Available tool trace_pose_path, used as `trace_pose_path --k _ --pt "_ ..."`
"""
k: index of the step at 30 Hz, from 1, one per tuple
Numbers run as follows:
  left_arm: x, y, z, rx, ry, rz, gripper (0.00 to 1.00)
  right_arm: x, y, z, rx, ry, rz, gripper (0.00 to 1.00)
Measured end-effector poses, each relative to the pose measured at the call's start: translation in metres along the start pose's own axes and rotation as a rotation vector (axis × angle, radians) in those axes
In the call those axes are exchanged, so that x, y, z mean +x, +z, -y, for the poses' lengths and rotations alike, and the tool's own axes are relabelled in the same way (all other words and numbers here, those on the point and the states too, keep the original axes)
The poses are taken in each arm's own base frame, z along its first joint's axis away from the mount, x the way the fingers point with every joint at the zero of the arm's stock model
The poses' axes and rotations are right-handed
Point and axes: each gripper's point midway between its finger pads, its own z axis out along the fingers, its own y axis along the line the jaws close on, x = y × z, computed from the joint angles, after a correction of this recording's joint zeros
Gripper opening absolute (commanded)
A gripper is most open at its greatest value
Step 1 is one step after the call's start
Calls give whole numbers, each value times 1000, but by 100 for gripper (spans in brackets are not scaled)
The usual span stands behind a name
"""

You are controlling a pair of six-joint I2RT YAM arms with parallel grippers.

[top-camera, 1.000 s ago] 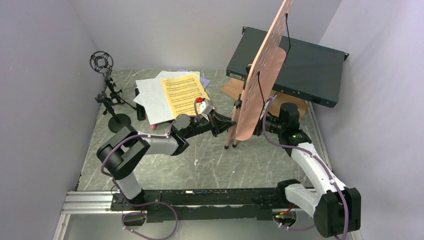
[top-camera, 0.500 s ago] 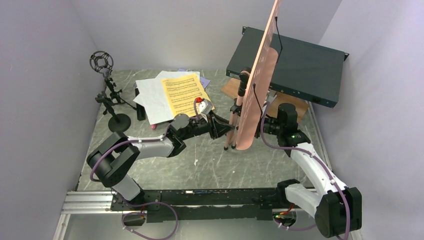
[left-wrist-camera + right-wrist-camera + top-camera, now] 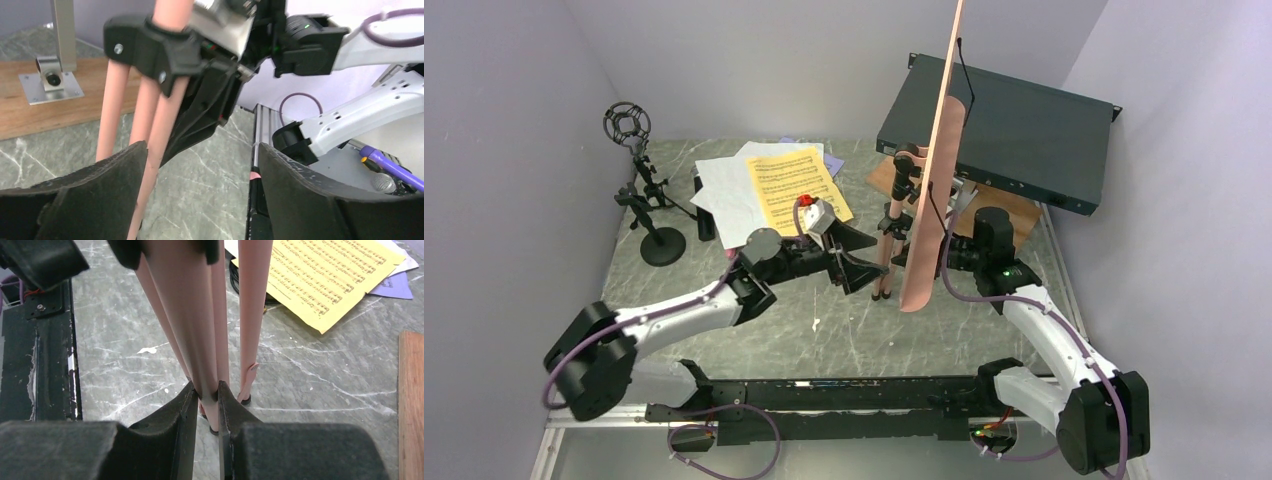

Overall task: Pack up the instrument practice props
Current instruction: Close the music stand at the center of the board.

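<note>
The pink perforated music desk (image 3: 940, 150) stands edge-on to the top camera on its pink tripod legs (image 3: 886, 250). My right gripper (image 3: 206, 387) is shut on one of those tripod legs (image 3: 192, 325) well above the table; in the top view the desk hides its jaws. My left gripper (image 3: 854, 262) stands open just left of the legs. In the left wrist view this gripper (image 3: 202, 150) has bare table between its jaws, and one leg (image 3: 160, 135) passes close by the left finger. Yellow sheet music (image 3: 799, 185) and white pages (image 3: 729, 200) lie at the back. Black mic holders (image 3: 639, 140) stand far left.
The dark teal rack box (image 3: 1004, 135) sits raised at the back right over the brown wooden board (image 3: 1014, 208). A round-based black stand (image 3: 662, 245) is at the left. The metal rail (image 3: 824, 390) runs along the near edge. Grey walls close in on both sides.
My left gripper has opened and risen a little. The desk has swung round to stand edge-on. My right gripper has kept its hold.
</note>
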Motion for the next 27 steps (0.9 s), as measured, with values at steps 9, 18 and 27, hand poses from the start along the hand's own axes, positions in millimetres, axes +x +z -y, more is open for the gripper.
trace_pose_path --k 9,18,27 --pt "-57 -12 19 -45 106 41 99 0 0 0 -3 -4 1 0" --pt "-96 13 2 -76 175 32 98 0 1 0 -9 -5 3 0" --pt "-77 30 -20 -44 162 -16 81 0 2 -1 -20 -9 5 0"
